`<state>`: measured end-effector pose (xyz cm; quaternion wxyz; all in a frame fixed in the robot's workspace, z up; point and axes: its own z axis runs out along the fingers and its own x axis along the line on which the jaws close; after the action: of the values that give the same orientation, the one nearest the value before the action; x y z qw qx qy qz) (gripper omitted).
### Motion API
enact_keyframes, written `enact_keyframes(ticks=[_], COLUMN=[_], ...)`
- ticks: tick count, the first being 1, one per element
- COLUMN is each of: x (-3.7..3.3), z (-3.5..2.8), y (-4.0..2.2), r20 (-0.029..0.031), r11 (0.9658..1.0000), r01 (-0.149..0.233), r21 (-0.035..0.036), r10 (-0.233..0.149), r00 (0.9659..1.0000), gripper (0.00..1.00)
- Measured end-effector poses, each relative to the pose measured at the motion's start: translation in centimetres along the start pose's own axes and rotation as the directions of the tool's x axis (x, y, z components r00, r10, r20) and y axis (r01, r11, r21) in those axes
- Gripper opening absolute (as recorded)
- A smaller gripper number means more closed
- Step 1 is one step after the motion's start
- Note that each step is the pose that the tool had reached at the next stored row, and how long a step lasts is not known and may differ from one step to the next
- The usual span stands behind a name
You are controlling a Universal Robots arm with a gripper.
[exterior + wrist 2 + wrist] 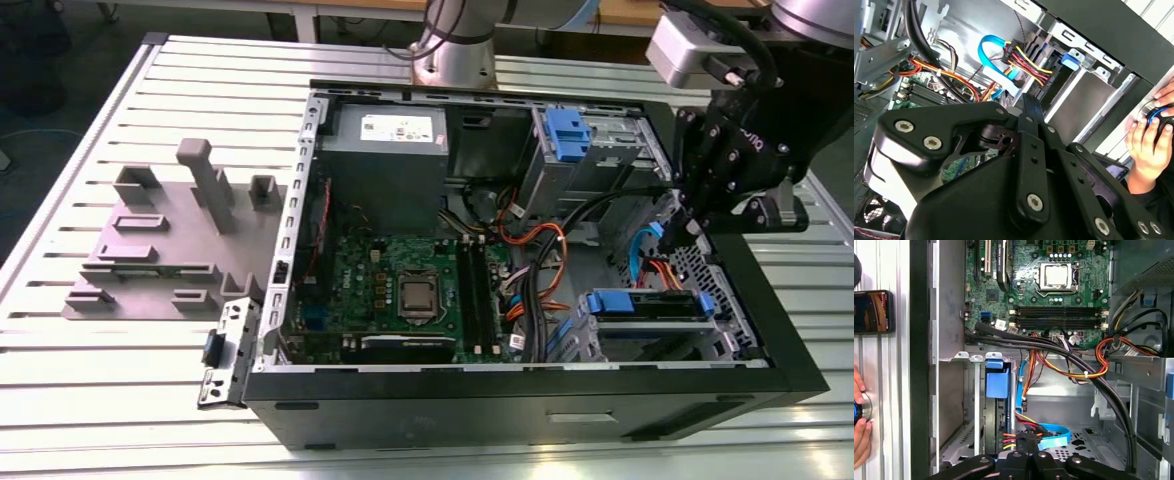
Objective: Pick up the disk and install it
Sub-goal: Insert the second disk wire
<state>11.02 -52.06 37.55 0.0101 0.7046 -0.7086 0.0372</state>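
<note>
Look at the computer case [534, 385] lying open on the slatted table [134, 410]. Inside it, in the exterior view, you can see the green board [400, 285] in the middle and the grey power box [387, 135] at the far end.

The disk [650, 305] sits in the metal bay at the near corner of the case, on the exterior view's right. Its blue bracket faces up. In the first wrist view you see the disk [997, 387] from its edge, slid down between the bay's metal walls. Red, yellow and black wires [1011, 437] and a flat blue cable [1054, 432] end just beside it.

Another bay sits at the far corner of the case. It has a plain blue clip [567, 135] in it.

Your gripper [683, 235] hangs inside the case, above the disk's bay and close to the blue cable. In the first wrist view the gripper [1026, 442] has its two fingers pressed together, and I see nothing held between them. Its tips are right by the plug of the coloured wires, but I cannot tell if they touch it. In the second wrist view the gripper [1030, 107] looks the same, thin and closed.

A grey holder block [160, 240] stands on the table outside the case, on the exterior view's left.

Your hand [859, 415] rests on a round knob beside the case, and a phone [871, 311] lies near it.
</note>
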Motion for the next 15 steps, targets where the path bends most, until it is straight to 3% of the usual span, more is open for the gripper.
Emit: enact_keyframes(ticks=[15], x=[-0.68], z=[0.33], y=[0.02], r20=[0.0025], r11=[1.0000], r01=[0.008], r21=[0.0006], r10=[-0.008], r00=[1.0000], gripper=[0.11])
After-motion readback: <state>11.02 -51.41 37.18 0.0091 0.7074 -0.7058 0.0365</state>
